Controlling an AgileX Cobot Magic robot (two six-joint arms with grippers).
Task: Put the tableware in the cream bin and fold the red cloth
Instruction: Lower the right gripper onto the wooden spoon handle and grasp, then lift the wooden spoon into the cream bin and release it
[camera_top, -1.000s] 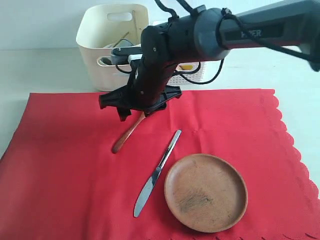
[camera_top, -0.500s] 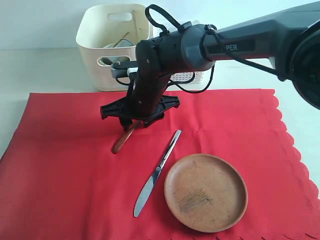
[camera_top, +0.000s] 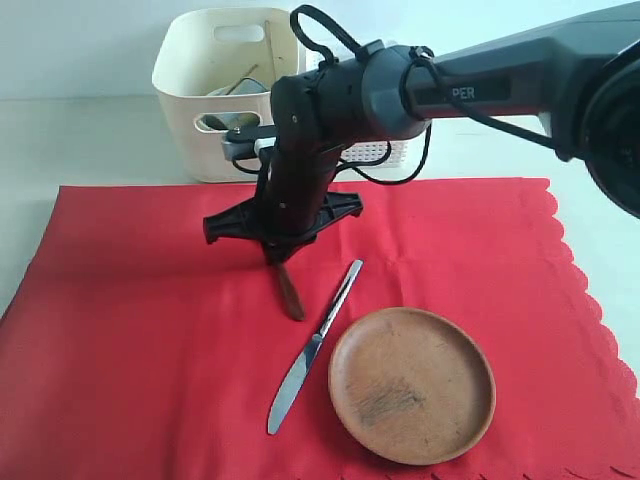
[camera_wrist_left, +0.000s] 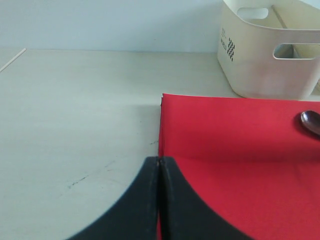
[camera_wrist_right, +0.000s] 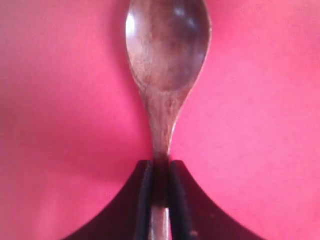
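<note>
My right gripper (camera_top: 277, 258) (camera_wrist_right: 161, 167) is shut on the handle of the brown wooden spoon (camera_top: 290, 295) (camera_wrist_right: 167, 65), whose bowl lies on the red cloth (camera_top: 130, 300). On the cloth lie a metal table knife (camera_top: 315, 345) and a round brown plate (camera_top: 412, 384). The cream bin (camera_top: 225, 90) (camera_wrist_left: 270, 50) stands behind the cloth with tableware inside. My left gripper (camera_wrist_left: 159, 162) is shut and empty, hovering at the cloth's left edge (camera_wrist_left: 161, 130). The spoon's bowl (camera_wrist_left: 311, 122) shows at the edge of the left wrist view.
A white lattice basket (camera_top: 375, 150) stands right of the cream bin, mostly hidden by my right arm (camera_top: 480, 80). Pale tabletop (camera_wrist_left: 75, 110) surrounds the cloth. The cloth's scalloped edge (camera_top: 590, 290) runs along the right.
My right gripper closed on the spoon's handle; the spoon turned on the cloth. The left gripper stayed still.
</note>
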